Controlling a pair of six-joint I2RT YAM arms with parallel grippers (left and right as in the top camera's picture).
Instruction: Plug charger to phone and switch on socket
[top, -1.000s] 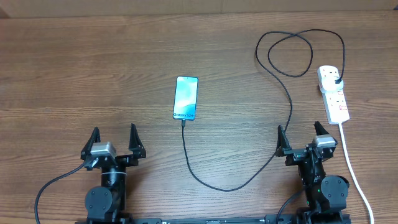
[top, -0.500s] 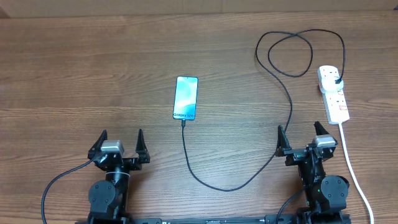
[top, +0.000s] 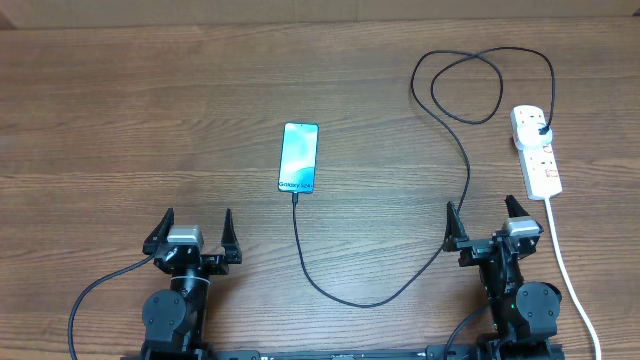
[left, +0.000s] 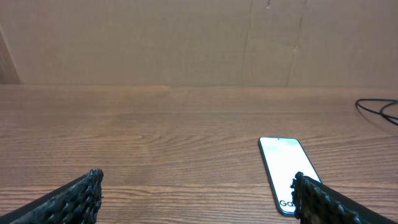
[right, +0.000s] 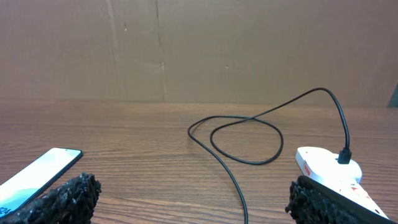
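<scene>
Phone (top: 299, 157) lies screen-up at the middle of the table (top: 120, 100), well clear of both arms. Left gripper (top: 196, 218) rests at the near edge, jaws spread wide, empty. Charger (top: 296, 225) cable meets the phone's near short edge, apparently plugged in, then loops right to the socket (top: 537, 152), its white adapter (top: 541, 128) seated there. Right gripper (top: 481, 205), also wide open and empty, sits near the socket. Likely remaining: the switch, too small to make out; narrow the jaws and press straight down with one fingertip, avoiding the cable

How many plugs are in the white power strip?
1: the white adapter of the thin black charger cable, in the far-end outlet of the white oblong power strip.
</scene>
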